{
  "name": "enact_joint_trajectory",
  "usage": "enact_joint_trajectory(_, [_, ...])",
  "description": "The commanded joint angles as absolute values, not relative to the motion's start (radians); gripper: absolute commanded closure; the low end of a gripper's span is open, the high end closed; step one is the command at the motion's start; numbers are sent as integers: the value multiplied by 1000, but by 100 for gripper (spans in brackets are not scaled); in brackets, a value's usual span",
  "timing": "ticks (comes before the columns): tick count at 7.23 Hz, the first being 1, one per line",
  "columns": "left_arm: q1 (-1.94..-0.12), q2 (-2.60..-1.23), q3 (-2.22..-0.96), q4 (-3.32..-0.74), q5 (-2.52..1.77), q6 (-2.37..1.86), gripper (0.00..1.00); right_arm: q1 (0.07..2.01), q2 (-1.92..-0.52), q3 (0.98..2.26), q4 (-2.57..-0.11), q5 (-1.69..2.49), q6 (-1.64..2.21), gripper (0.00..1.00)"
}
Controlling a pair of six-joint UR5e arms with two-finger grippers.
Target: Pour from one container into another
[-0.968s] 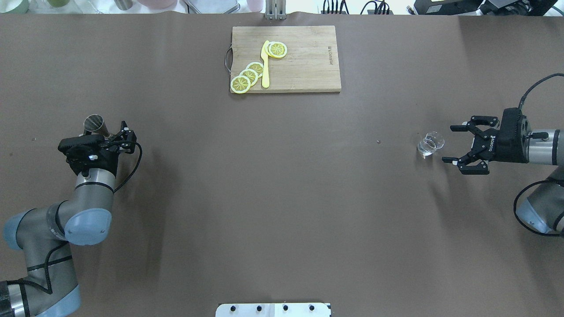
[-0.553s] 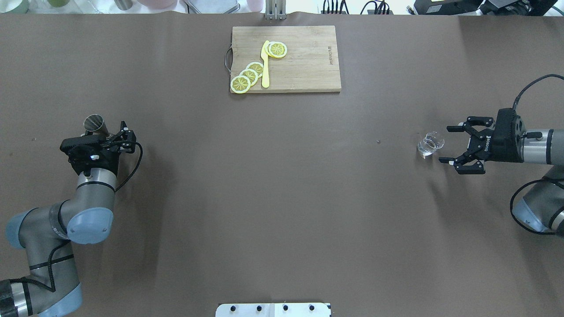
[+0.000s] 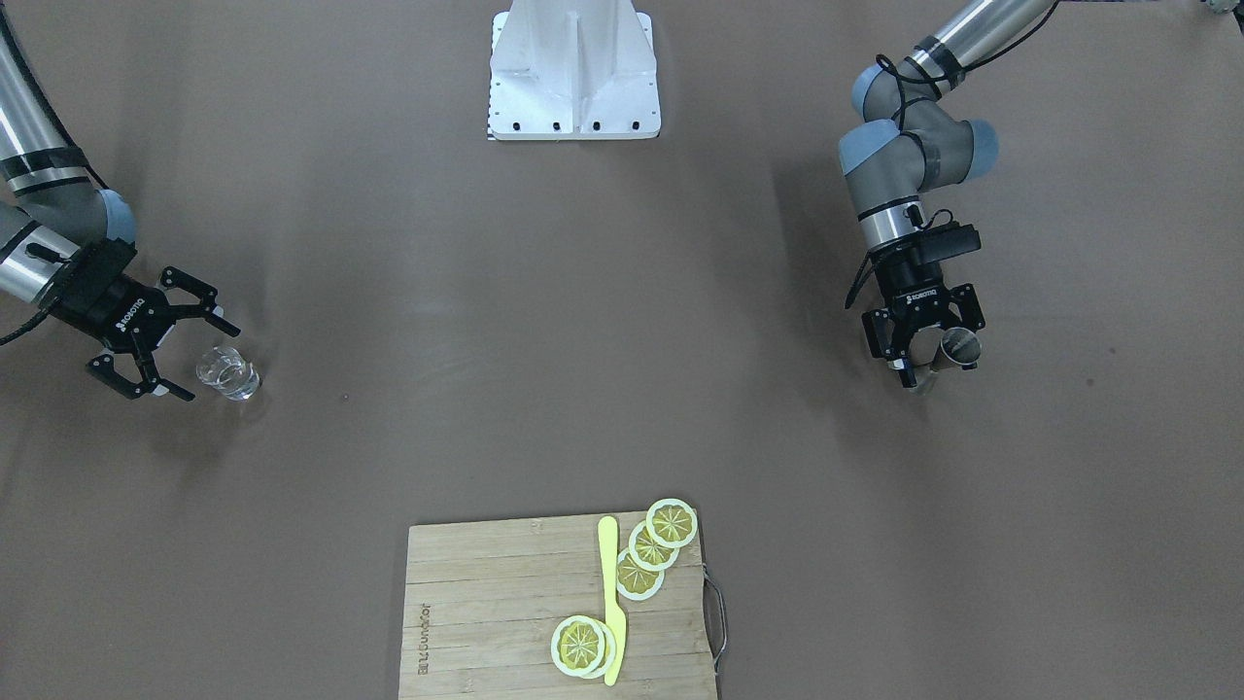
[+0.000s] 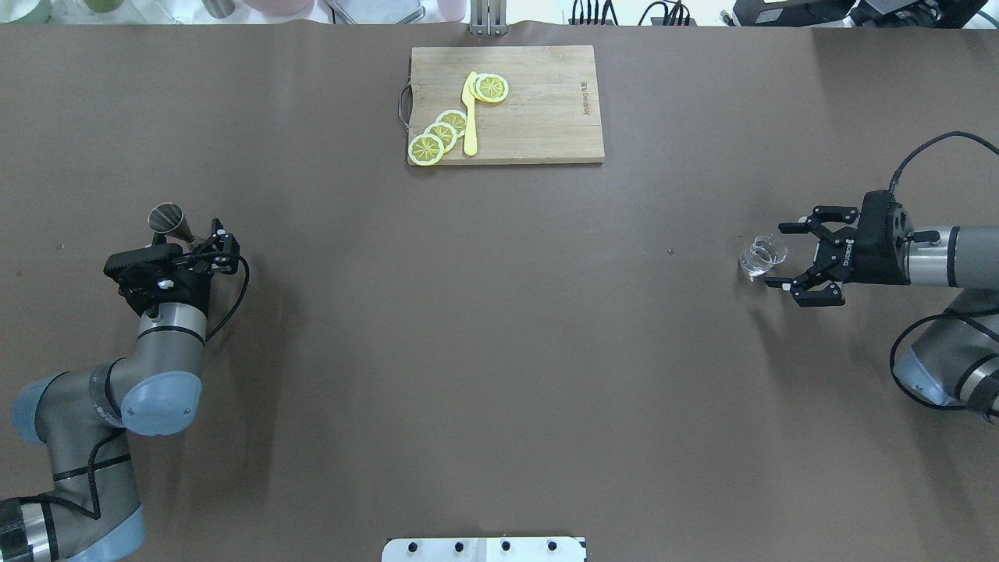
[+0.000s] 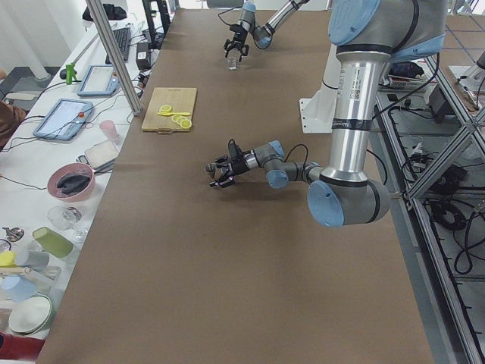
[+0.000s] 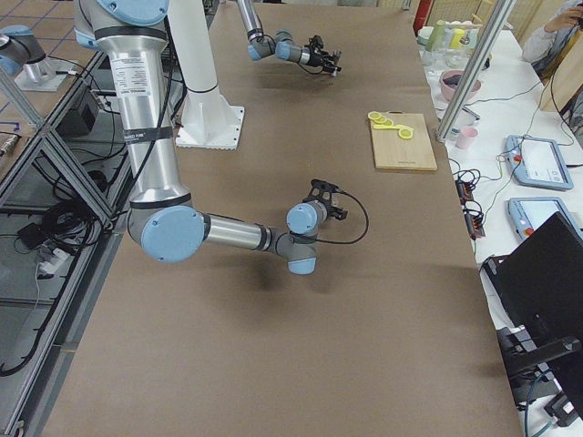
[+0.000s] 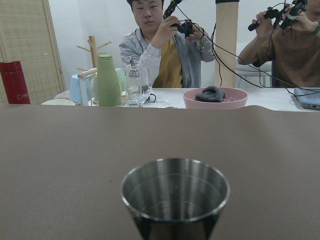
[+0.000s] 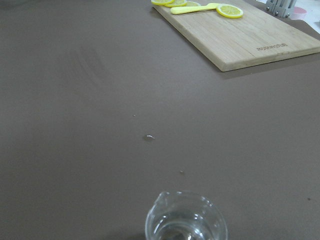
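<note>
The right gripper (image 4: 777,256) stands with jaws apart just beside the glass (image 4: 759,259), near the right edge of the table (image 4: 499,328). I advance level until the fingers straddle it, then close gently to avoid spilling. The left gripper (image 3: 935,352), jaws seemingly apart, sits at the jigger (image 3: 959,345) near the left edge.

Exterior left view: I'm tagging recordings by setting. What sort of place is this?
Likely a robotics lab staging kitchen tasks: metal framing, tablets on a side bench, lemon slices on a cutting board.
</note>
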State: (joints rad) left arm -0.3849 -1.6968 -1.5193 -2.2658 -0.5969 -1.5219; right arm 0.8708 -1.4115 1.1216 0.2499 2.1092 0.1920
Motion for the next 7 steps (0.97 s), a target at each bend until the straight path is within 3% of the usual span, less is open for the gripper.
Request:
enact_joint_trajectory(1, [-383, -1697, -1513, -2263, -592, -1523, 21, 868, -1391, 1100, 250, 2109, 192, 1])
enact_joint_trajectory(4, [-383, -1695, -1511, -2263, -592, -1523, 39, 864, -1390, 1098, 249, 2109, 192, 1])
enact_joint_trajectory(7, [-383, -1695, -1520, -2269, -594, -1522, 68, 862, -1371, 1082, 247, 2108, 192, 1])
